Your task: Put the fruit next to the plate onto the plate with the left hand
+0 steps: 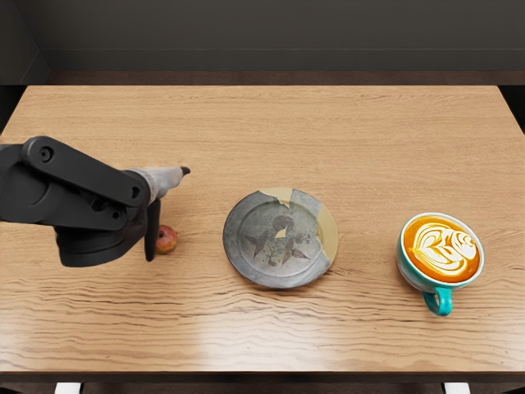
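A small reddish-orange fruit (pixel 168 239) lies on the wooden table, left of a grey plate (pixel 234 246) with a yellowish patch on its far right rim. My left hand (pixel 168 211) comes in from the left edge and hovers right over the fruit. It is open: one grey finger (pixel 168 175) points right and away, and a dark finger (pixel 152 234) hangs down against the fruit's left side. Nothing is held. The fruit's left part is hidden behind that dark finger. The plate is bare. My right arm does not show.
A teal cup (pixel 440 256) of latte with foam art stands on the right, handle toward the front edge. The wooden table (pixel 271 131) stretches wide behind the plate.
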Action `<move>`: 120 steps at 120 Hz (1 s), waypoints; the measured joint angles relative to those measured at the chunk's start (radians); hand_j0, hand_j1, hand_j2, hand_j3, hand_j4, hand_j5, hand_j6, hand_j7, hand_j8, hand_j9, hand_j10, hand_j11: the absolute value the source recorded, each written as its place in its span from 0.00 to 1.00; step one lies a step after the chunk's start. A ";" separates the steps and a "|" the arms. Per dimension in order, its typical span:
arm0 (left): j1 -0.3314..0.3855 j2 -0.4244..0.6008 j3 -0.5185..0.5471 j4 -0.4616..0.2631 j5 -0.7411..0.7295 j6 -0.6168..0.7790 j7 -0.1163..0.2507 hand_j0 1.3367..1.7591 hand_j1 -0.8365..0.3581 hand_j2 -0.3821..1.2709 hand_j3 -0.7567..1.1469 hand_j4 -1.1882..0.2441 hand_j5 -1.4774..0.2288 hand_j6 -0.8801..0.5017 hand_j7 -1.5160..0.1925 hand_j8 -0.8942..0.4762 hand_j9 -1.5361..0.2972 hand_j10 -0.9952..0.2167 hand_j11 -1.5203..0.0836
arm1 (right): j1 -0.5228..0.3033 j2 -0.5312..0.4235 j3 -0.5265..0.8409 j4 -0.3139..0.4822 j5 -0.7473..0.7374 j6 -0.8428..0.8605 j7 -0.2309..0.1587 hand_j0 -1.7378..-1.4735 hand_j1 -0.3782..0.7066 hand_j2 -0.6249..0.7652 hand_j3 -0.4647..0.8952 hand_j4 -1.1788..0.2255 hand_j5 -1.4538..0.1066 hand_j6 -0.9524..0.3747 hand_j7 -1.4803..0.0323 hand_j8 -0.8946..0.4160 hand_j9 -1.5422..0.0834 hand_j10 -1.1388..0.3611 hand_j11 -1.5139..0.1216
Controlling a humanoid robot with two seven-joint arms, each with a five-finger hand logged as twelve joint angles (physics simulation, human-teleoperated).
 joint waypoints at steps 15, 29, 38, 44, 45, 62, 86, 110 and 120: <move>0.027 -0.005 0.016 0.000 -0.001 0.031 -0.001 0.76 0.99 0.23 0.40 0.83 0.87 0.64 0.89 0.65 0.84 0.82 0.95 | 0.000 0.000 0.000 0.000 0.000 0.000 0.000 0.30 0.04 0.45 0.34 0.83 0.92 0.71 0.97 0.67 0.94 0.75 0.91; 0.041 -0.020 0.028 0.001 -0.001 0.072 -0.003 0.76 0.98 0.23 0.40 0.82 0.86 0.63 0.88 0.65 0.83 0.81 0.94 | 0.000 0.000 0.000 0.000 0.000 0.000 0.000 0.30 0.04 0.45 0.34 0.83 0.92 0.71 0.97 0.67 0.94 0.75 0.91; 0.049 -0.033 0.032 0.001 -0.001 0.082 -0.004 0.76 0.97 0.23 0.40 0.81 0.85 0.62 0.87 0.64 0.82 0.80 0.93 | 0.000 0.000 0.000 0.000 0.000 0.000 0.000 0.30 0.04 0.45 0.34 0.83 0.92 0.71 0.97 0.67 0.94 0.75 0.91; 0.056 -0.035 0.033 0.001 -0.001 0.086 -0.004 0.76 0.96 0.24 0.40 0.81 0.84 0.61 0.86 0.63 0.81 0.79 0.92 | 0.000 0.000 0.000 0.000 0.000 0.000 0.000 0.30 0.04 0.45 0.34 0.83 0.92 0.71 0.97 0.67 0.94 0.75 0.91; 0.056 -0.036 0.033 0.001 -0.001 0.087 -0.004 0.76 0.96 0.24 0.40 0.80 0.84 0.61 0.86 0.63 0.81 0.79 0.92 | 0.000 0.000 0.000 0.000 0.000 0.000 0.000 0.30 0.04 0.45 0.34 0.83 0.92 0.71 0.97 0.67 0.94 0.75 0.91; 0.056 -0.044 0.034 0.002 0.000 0.091 -0.005 0.76 0.90 0.24 0.40 0.77 0.80 0.57 0.82 0.59 0.77 0.75 0.88 | 0.000 0.000 0.000 0.000 0.000 0.000 0.000 0.30 0.04 0.45 0.34 0.83 0.92 0.71 0.97 0.67 0.94 0.75 0.91; 0.080 -0.055 0.035 0.002 0.001 0.092 -0.005 0.76 0.82 0.25 0.40 0.71 0.74 0.51 0.76 0.53 0.72 0.68 0.81 | 0.000 0.000 0.000 0.000 0.000 0.000 0.000 0.30 0.04 0.45 0.34 0.83 0.92 0.71 0.97 0.67 0.94 0.75 0.91; 0.089 -0.060 0.035 0.002 -0.001 0.092 -0.005 0.76 0.77 0.26 0.40 0.68 0.70 0.48 0.72 0.49 0.68 0.64 0.77 | 0.000 0.000 0.000 0.000 0.000 0.000 0.000 0.30 0.04 0.45 0.34 0.83 0.92 0.71 0.97 0.67 0.94 0.75 0.91; 0.091 -0.060 0.036 0.001 -0.001 0.092 -0.005 0.76 0.75 0.26 0.40 0.66 0.68 0.46 0.70 0.48 0.67 0.62 0.75 | 0.000 0.000 0.000 0.000 0.000 0.000 0.000 0.30 0.04 0.45 0.34 0.83 0.92 0.71 0.97 0.67 0.94 0.75 0.91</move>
